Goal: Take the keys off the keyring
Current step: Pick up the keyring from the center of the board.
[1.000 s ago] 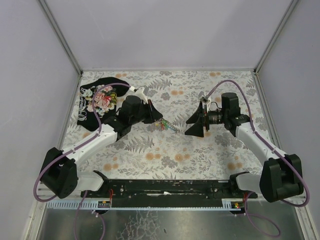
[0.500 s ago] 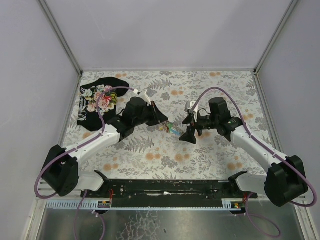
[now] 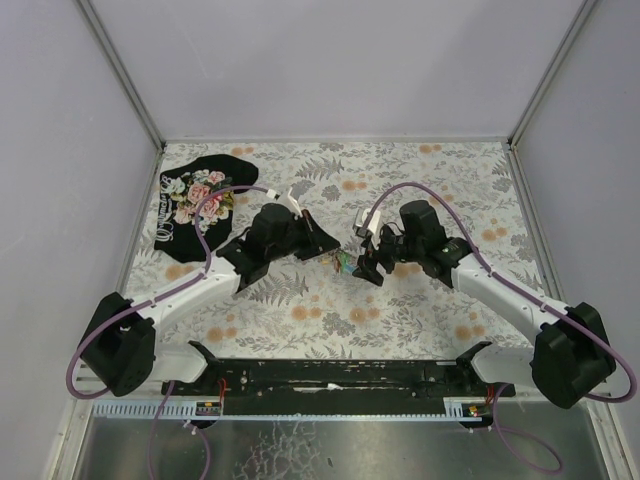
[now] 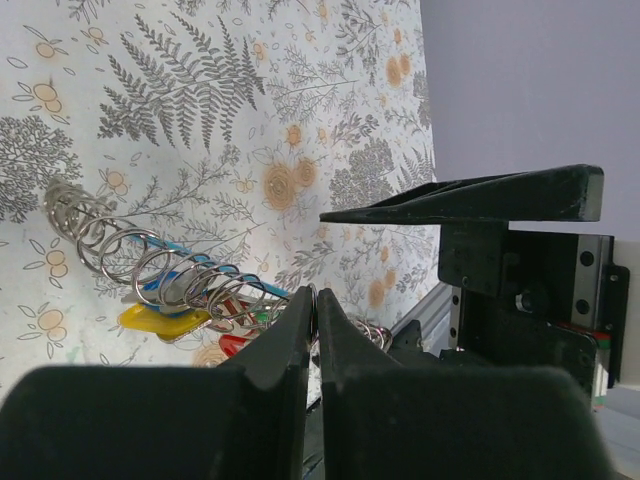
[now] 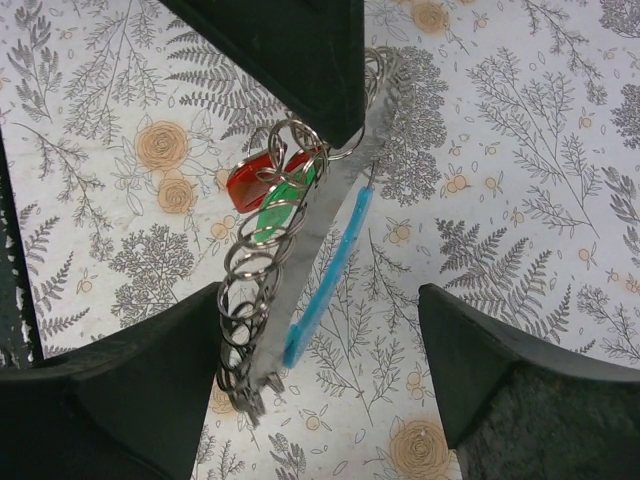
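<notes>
My left gripper [image 4: 316, 296] is shut on a ring of the keyring [image 4: 150, 265], a run of linked silvery rings with a grey and light-blue fob [image 5: 318, 262]. The keys hang from the rings: a yellow one [image 4: 160, 320], a red one [image 5: 256, 181] and a green one [image 5: 279, 207]. In the top view the bunch [image 3: 343, 263] is held well above the table between both arms. My right gripper [image 5: 320, 295] is open, one finger on either side of the hanging fob and rings. The rings lie close to its left finger [image 5: 130, 390].
A black floral cloth [image 3: 200, 200] lies at the far left of the floral-patterned table [image 3: 450, 310]. The left gripper's black finger [image 5: 290, 50] fills the top of the right wrist view. Grey walls enclose the table on three sides.
My right arm has swung left and its open jaws now stand around the hanging keyring. My left gripper has carried the keyring slightly right and forward, still shut.
</notes>
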{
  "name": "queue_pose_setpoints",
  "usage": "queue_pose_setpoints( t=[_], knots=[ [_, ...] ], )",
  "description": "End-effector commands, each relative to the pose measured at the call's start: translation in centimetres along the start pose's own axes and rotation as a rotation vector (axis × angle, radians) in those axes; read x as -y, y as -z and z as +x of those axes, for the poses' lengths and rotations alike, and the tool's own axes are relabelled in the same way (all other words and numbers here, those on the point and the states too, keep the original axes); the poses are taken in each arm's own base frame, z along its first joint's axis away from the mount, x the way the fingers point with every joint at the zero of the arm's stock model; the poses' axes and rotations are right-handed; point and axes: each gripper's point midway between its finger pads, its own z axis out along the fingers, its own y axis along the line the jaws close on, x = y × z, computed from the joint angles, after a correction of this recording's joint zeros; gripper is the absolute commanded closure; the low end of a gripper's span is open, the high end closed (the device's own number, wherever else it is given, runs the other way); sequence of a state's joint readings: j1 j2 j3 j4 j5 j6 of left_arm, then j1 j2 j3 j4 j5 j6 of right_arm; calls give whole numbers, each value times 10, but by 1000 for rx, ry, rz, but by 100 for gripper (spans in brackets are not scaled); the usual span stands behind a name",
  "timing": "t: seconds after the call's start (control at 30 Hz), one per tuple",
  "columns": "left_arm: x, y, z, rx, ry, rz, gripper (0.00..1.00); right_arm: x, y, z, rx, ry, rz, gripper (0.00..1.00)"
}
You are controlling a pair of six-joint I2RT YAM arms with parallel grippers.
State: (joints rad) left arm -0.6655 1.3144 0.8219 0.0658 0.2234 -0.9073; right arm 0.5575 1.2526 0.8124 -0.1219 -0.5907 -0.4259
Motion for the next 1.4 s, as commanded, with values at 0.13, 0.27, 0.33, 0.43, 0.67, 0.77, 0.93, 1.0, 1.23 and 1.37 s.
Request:
queue_pose_setpoints(
  t=[0.13,0.27,0.33,0.43,0.67,0.77,0.93,1.0,1.23,1.37],
  knots=[
    [43,7,-15,69,45,157,100,3,-10,-12,5,76,33,22],
    [44,9,-14,75,60,168,100,7,-10,-12,-8,84,65,24],
    [44,10,-13,73,67,175,100,10,-7,-14,-10,91,82,27],
    [45,12,-11,68,70,181,100,10,-4,-16,-3,103,87,35],
    [47,14,-6,46,66,204,100,-1,1,-22,18,128,40,69],
    [49,14,-2,26,56,223,100,-5,5,-26,30,129,24,81],
    [52,17,5,-1,24,269,90,-4,15,-30,45,93,-6,98],
    [52,19,7,-6,-8,276,80,-7,20,-31,50,70,-34,100],
    [66,52,5,39,-339,366,54,-33,34,-38,90,5,-236,100],
    [65,80,12,99,-576,426,50,-47,37,-45,64,-131,-392,100]
  ],
)
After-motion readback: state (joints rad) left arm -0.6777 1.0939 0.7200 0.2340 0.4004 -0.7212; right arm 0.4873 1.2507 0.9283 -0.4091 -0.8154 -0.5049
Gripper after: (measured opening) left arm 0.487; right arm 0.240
